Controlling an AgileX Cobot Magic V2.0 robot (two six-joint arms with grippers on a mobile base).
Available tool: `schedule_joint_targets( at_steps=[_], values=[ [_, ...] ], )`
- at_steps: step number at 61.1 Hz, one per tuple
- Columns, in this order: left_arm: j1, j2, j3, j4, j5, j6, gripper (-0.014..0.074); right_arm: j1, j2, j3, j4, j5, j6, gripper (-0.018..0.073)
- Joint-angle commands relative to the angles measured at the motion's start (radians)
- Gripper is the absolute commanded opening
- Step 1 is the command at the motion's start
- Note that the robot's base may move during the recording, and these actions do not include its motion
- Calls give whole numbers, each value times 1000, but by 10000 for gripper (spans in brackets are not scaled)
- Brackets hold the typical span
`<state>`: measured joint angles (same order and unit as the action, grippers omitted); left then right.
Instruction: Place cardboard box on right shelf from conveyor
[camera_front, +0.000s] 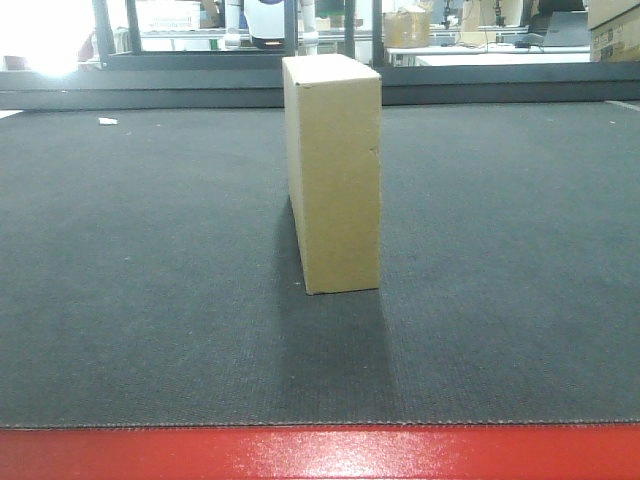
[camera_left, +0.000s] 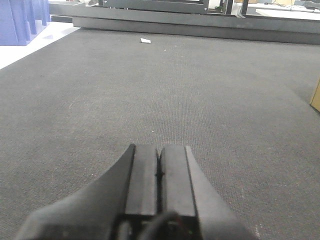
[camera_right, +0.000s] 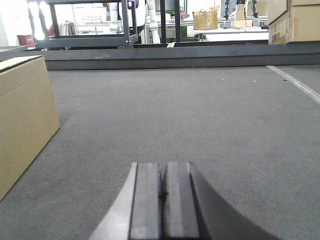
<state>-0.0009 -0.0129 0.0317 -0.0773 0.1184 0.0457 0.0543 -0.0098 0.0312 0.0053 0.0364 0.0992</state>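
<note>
A plain tan cardboard box (camera_front: 335, 170) stands upright on its narrow side in the middle of the dark conveyor (camera_front: 150, 280), which has a red front edge. In the right wrist view the cardboard box (camera_right: 22, 120) fills the left edge, well to the left of my right gripper (camera_right: 163, 167), which is shut with nothing in it, low over the belt. My left gripper (camera_left: 160, 150) is shut and empty too; only a corner of the cardboard box (camera_left: 316, 97) shows at the far right of that view. The right shelf is out of view.
A small white scrap (camera_front: 107, 121) lies on the belt at the far left. A dark metal rail (camera_front: 480, 85) bounds the belt's far side. Blue plastic bins (camera_left: 22, 20) stand off the belt's left. More cartons (camera_right: 292, 20) sit beyond the far right corner.
</note>
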Motion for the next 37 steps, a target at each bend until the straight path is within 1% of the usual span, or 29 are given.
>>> schedule_joint_targets(
  at_steps=[1,37],
  values=[
    [-1,-14,6,-6,-88,0,-116,-7,-20,-5,0,-90,-5,59],
    [-1,-14,6,-6,-88,0,-116,-7,-20,-5,0,-90,-5,59]
  ],
)
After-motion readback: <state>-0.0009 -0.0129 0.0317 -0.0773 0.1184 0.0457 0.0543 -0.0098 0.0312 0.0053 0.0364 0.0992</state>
